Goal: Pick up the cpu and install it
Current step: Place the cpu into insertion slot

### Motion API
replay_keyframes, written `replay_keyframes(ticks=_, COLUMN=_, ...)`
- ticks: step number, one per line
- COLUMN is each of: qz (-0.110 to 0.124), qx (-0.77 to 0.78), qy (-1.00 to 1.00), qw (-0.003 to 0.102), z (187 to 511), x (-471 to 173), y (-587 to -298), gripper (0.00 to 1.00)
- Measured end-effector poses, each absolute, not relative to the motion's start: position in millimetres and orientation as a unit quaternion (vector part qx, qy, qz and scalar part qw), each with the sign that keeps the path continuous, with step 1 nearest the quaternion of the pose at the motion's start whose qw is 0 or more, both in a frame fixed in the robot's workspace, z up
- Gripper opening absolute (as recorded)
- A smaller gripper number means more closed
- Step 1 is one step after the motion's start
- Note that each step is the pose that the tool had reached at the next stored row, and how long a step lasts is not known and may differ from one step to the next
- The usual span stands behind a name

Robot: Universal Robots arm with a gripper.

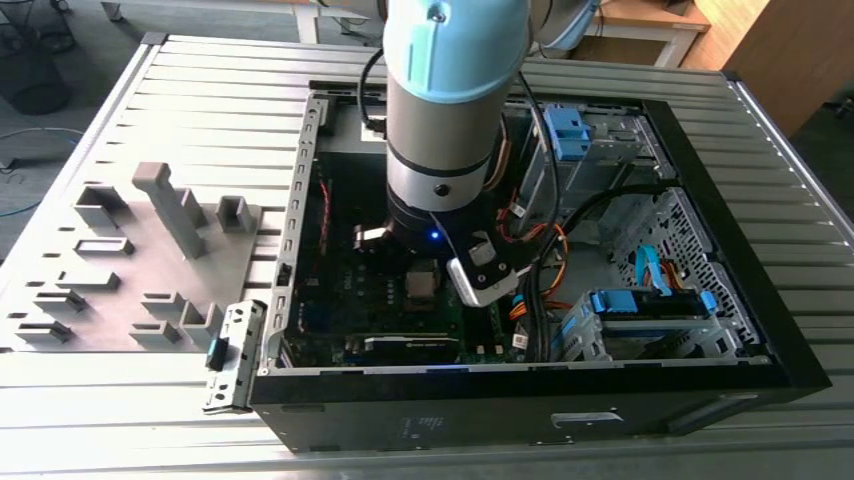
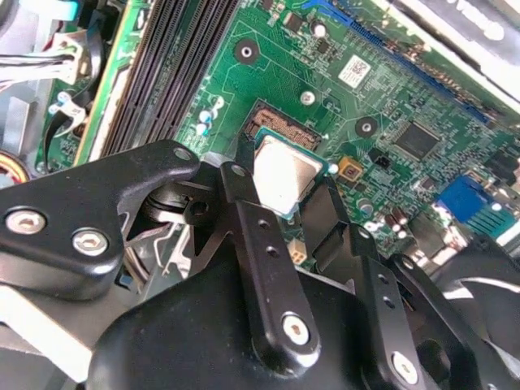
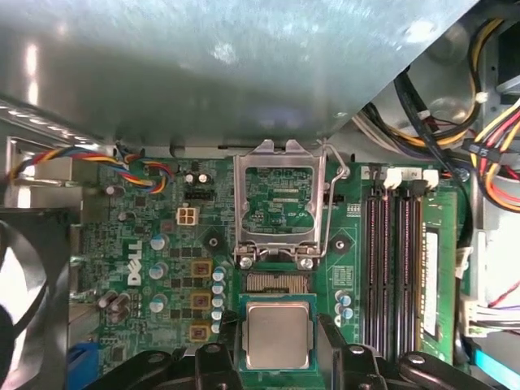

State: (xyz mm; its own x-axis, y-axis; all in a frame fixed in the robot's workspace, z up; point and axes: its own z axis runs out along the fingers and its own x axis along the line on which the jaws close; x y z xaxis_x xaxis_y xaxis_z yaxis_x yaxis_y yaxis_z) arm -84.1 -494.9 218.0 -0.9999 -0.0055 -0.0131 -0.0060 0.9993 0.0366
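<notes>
Jaws: black, angular metal links, clamped on two opposite edges of the cpu.
Cpu [image 3: 277, 335] [image 2: 284, 175]: flat square with a matte silvery lid on a green rim, held just beside the open socket.
Socket [image 3: 276, 283]: bare, fine gold-brown contact grid.
Load frame [image 3: 276, 203]: thin shiny steel, standing open beyond the socket.
Motherboard [image 3: 122, 236]: green, studded with round capacitors.
Case [image 1: 467, 410]: black, lying open on the ribbed metal worktop [image 1: 200, 90].

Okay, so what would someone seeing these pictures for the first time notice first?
The big arm reaching down into the open computer case in the exterior view. In both wrist views, the silvery cpu gripped in the tool close by the exposed socket, whose metal frame is flipped open.
</notes>
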Motion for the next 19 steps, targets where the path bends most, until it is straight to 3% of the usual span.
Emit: replay_keyframes(ticks=19, qz=0.017, qx=-0.003, qy=1.0, qw=0.007, z=200, x=-84, y=-495, gripper=0.47)
